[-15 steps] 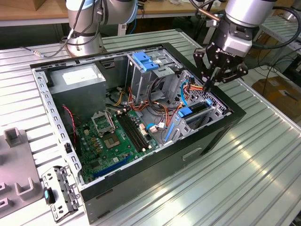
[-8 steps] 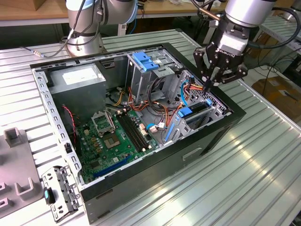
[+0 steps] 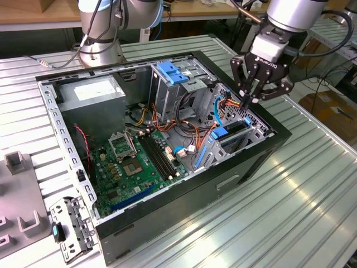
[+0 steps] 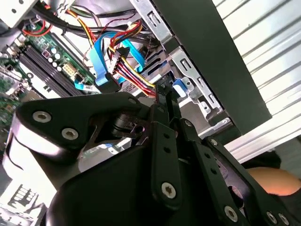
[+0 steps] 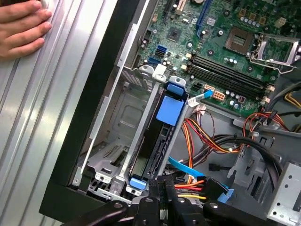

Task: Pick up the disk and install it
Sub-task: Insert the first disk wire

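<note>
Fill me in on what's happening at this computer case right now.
A robot arm's gripper hangs with its fingers together over the front corner of an open computer case lying on a ribbed metal table. Just below it, the disk with its blue rails sits on edge in the drive bay, next to bundled orange and blue cables. The gripper holds a cable with red and yellow wires. A person's hand rests on the table beside the case.
</note>
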Controlling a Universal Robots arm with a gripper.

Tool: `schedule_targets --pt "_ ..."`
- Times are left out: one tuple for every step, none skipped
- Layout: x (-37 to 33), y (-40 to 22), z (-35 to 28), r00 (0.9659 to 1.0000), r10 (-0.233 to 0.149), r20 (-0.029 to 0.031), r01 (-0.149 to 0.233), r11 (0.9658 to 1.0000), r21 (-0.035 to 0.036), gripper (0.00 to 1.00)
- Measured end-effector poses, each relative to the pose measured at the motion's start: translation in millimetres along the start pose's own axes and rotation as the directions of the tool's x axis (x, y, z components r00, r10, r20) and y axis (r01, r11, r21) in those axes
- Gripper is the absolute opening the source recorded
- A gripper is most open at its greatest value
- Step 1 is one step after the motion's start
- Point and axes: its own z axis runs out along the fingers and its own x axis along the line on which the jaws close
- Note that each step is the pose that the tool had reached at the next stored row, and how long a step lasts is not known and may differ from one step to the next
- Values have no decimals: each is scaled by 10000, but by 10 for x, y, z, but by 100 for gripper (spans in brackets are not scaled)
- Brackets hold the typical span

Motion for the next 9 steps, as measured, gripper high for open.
schedule_targets --pt "0 0 0 9996 289 -2 -289 9996 -13 16" --pt "0 0 1 9988 482 -3 -482 9988 -22 16" --pt "0 0 1 9980 634 -4 -634 9980 -29 16" --pt "0 0 2 9959 901 -6 -901 9959 -41 16" --pt "0 0 2 9947 1029 -7 -1029 9947 -47 16" --pt "0 0 3 9929 1187 -8 -1187 9929 -54 16" --pt "0 0 3 9911 1330 -10 -1330 9911 -60 16" --pt "0 0 3 9906 1366 -11 -1366 9906 -62 16" --pt "0 0 3 9906 1370 -10 -1370 9906 -62 16"
